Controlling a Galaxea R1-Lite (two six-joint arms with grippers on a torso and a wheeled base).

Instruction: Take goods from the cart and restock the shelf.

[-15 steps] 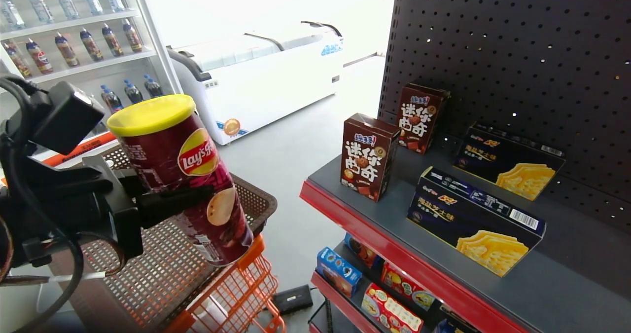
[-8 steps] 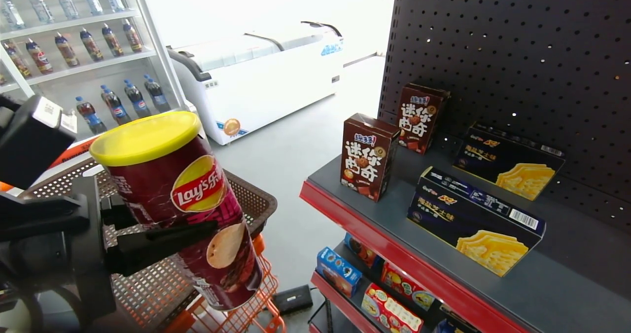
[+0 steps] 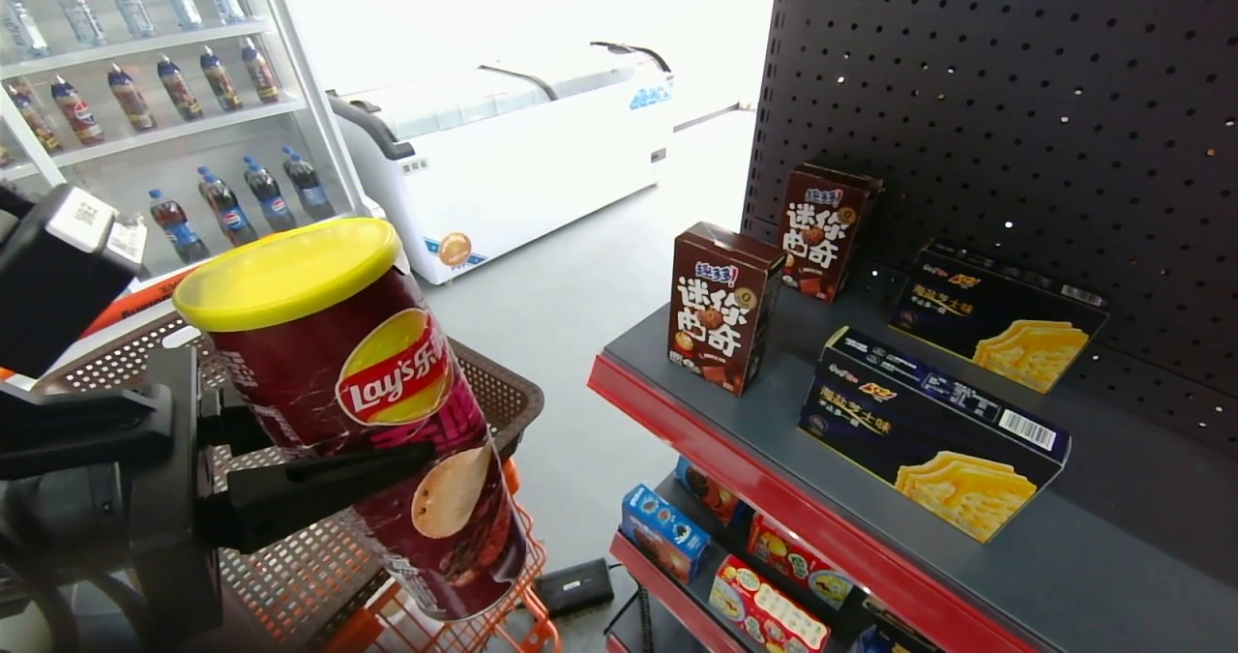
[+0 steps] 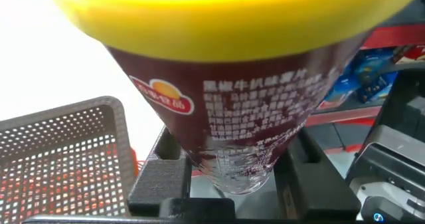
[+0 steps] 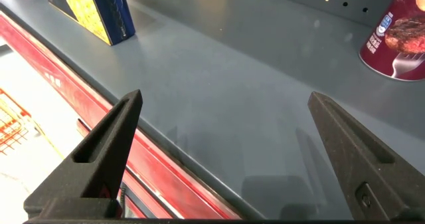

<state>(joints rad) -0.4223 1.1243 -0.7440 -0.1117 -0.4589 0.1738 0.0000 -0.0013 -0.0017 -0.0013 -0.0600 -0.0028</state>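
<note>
**Left pincer** (image 3: 329,440): pinching the chip can (image 3: 358,392) at mid-body, one finger across the front and the other behind it. The can tilts, its yellow lid (image 3: 285,271) uppermost. In the left wrist view the left pincer (image 4: 236,177) has a finger on either side of the can (image 4: 252,117).

**Change:** over the last second the pincer brought the can nearer the head camera and a little lower. In the last half second it only drifted slightly towards the shelf side. Judgement: pick-up is done, the carry across has barely begun, and placing remains.

**Cart** (image 3: 503,397): brown perforated basket on an orange wire frame, directly beneath and behind the left pincer. The can's base hangs above the basket's near rim, apart from it.

**Shelf** (image 3: 1141,498): grey board with a red front edge, well apart from the left pincer on its can-base side, across open floor.

**Brown boxes** (image 3: 721,310): two, upright, at the shelf corner nearest the left pincer.

**Dark blue boxes** (image 3: 933,435): two, standing on their long edges, beyond the brown boxes.

**Right pincer** (image 5: 224,98): spread wide, holding nothing, just over bare shelf board (image 5: 252,71). A red can (image 5: 398,38) stands ahead of it near the back panel.
</note>
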